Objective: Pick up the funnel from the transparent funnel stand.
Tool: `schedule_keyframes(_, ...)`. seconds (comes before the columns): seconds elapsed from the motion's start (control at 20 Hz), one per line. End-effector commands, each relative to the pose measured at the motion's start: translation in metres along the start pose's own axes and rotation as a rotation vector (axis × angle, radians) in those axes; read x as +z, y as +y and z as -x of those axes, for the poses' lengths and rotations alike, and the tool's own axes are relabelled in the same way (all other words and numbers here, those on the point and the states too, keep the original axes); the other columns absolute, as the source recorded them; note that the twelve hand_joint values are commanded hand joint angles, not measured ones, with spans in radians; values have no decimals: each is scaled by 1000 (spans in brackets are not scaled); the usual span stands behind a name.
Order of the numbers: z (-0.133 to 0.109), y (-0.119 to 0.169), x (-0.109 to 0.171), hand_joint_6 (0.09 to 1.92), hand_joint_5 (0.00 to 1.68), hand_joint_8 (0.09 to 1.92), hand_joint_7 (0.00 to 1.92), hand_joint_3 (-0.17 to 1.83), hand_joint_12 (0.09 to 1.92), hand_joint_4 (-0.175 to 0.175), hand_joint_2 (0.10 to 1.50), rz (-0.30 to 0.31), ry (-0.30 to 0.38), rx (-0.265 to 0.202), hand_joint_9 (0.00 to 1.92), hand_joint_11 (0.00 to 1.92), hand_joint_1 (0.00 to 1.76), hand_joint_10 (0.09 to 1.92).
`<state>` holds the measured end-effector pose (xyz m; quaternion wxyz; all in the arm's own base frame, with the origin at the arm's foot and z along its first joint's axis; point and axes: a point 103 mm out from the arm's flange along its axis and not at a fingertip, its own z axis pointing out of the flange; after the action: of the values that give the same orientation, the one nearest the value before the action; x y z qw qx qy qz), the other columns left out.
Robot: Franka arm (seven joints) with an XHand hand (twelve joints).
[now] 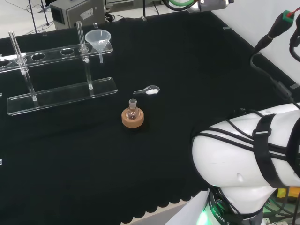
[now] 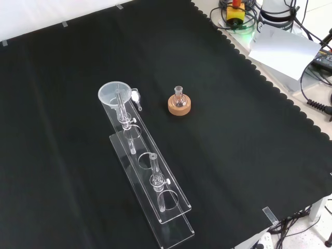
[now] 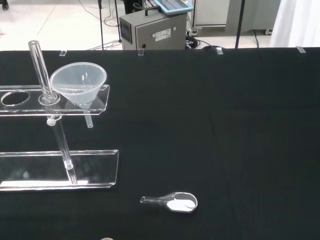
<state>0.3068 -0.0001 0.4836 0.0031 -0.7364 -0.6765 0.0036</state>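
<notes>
A translucent plastic funnel (image 1: 97, 40) sits in the end hole of the clear funnel stand (image 1: 61, 95), its spout hanging down through the top shelf. In the front view the funnel (image 2: 114, 94) is at the far end of the stand (image 2: 174, 218), which runs toward the near edge of the cloth. The wrist view looks at the funnel (image 3: 78, 82) and the stand (image 3: 60, 170) from some way off, with bare black cloth between. The stand's other holes hold nothing. Two clear rods rise from its shelf.
A small glass flask on a cork ring (image 1: 132, 116) (image 2: 179, 105) stands near the stand's funnel end. A clear scoop with white powder (image 1: 149, 91) (image 2: 136, 97) (image 3: 175, 202) lies beside it. The arm's white links (image 1: 248, 150) are at the head view's right. A grey box (image 3: 150, 30) stands behind the bench.
</notes>
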Motion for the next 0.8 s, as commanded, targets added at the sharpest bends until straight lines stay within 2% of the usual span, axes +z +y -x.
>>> schedule_keyframes(0.05, -1, 0, 0, 198, 150, 453, 0, 556, 1278, 10, 1122, 8, -15, -1, 152, 15, 34, 609)
schedule_keyframes(0.15, -1, 1, 1, 101, 187, 435, 0, 433, 1302, 10, 1193, 11, -19, 0, 148, 3, 8, 604)
schedule_keyframes(0.25, -2, 3, 2, 87, 199, 431, 0, 393, 1308, 10, 1215, 9, -19, 0, 148, 0, 1, 602)
schedule_keyframes(0.8, -1, 30, 16, 87, 208, 431, 0, 370, 1314, 10, 1227, -22, -23, 22, 150, 0, 0, 601)
